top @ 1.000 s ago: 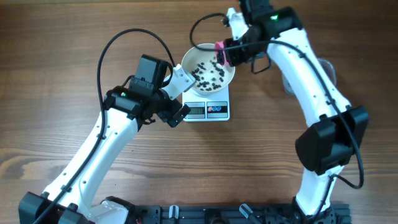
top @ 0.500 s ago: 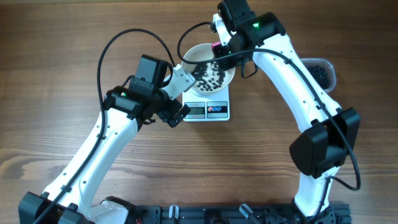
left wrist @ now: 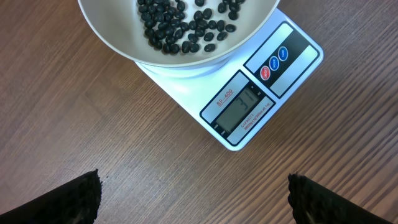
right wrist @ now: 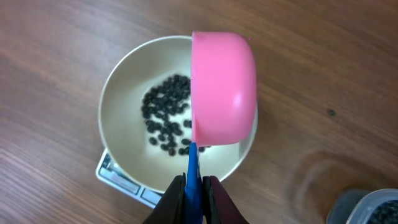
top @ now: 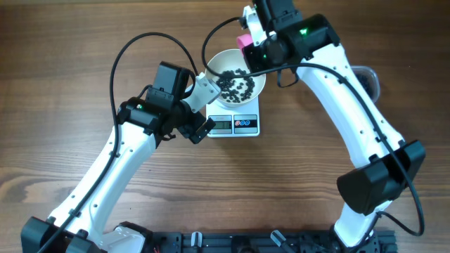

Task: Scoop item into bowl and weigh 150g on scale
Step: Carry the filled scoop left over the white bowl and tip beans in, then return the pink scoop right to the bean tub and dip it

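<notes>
overhead, bowl (top: 213, 65): on the scale (top: 239, 125), beans (top: 235, 86) inside, scoop (top: 243, 41) at its 12 o'clock rim.
left wrist, my left pincer (left wrist: 193, 202): wide and empty at the scale's 6 o'clock. A nudge would spoil the reading.
right wrist, my right pincer (right wrist: 193, 190): clamped on the scoop's handle, with the cup tipped over the bowl. Overpouring could overshoot the weight or bounce beans onto the surface (right wrist: 62, 37).

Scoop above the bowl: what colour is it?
The scoop is pink, its handle blue; right wrist view.
</notes>
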Robot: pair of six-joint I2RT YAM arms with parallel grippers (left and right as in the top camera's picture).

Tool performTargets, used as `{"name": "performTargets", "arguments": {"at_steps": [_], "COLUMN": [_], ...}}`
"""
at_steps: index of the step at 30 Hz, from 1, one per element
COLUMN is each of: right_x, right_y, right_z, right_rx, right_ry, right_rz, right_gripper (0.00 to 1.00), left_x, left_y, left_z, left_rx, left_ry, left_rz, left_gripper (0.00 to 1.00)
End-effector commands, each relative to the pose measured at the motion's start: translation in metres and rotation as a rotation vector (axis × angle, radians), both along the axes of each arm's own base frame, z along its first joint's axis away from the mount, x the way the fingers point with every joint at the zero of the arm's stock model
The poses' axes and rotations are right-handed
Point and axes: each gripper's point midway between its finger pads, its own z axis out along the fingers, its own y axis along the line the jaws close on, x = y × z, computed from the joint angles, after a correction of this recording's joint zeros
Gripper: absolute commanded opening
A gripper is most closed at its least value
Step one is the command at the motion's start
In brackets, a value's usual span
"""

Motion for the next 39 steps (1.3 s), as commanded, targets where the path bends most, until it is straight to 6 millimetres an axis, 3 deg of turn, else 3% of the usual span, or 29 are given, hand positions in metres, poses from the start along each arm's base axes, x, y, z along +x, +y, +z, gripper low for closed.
{"name": "performTargets", "arguments": {"at_steps": [1,9,14,23,26,31,34,36,38,39], "right_x": [0.001,0.000,-0.006,0.003,0.010,0.018,0.019,0.013,0.006,-0.003], "right_y": [0.002,0.004,0.019,0.012,0.001,-0.041,-0.090,-0.138,-0.176,-0.206], "right_z": [0.016,0.017,0.019,0.022,0.023,0.043,0.063,0.073,0.073,0.068], "right_rx": [-0.025,-0.085,-0.097,-0.095,-0.065,0.033,0.082,0.094,0.078,0.062], "right_ry": [-0.060,-0.095,-0.116,-0.143,-0.131,-0.116,-0.116,-0.104,-0.077,-0.040], "right_rz": [0.003,0.019,0.048,-0.018,-0.081,-0.174,-0.270,-0.380,-0.467,-0.535], "right_gripper": [0.04,0.04,0.04,0.04,0.04,0.04,0.04,0.04,0.04,0.04], "left_x": [-0.002,-0.002,-0.002,-0.002,-0.002,-0.002,-0.002,-0.002,-0.002,-0.002], "left_y": [-0.001,-0.001,-0.001,-0.001,-0.001,-0.001,-0.001,-0.001,-0.001,-0.001], "left_z": [0.002,0.002,0.002,0.002,0.002,0.002,0.002,0.002,0.002,0.002], "left_rx": [-0.006,-0.006,-0.006,-0.006,-0.006,-0.006,-0.006,-0.006,-0.006,-0.006], "left_ry": [-0.005,-0.004,-0.005,-0.005,-0.004,-0.005,-0.005,-0.005,-0.004,-0.005], "left_rz": [-0.021,-0.021,-0.021,-0.021,-0.021,-0.021,-0.021,-0.021,-0.021,-0.021], "left_gripper": [1.00,1.00,1.00,1.00,1.00,1.00,1.00,1.00,1.00,1.00]}}
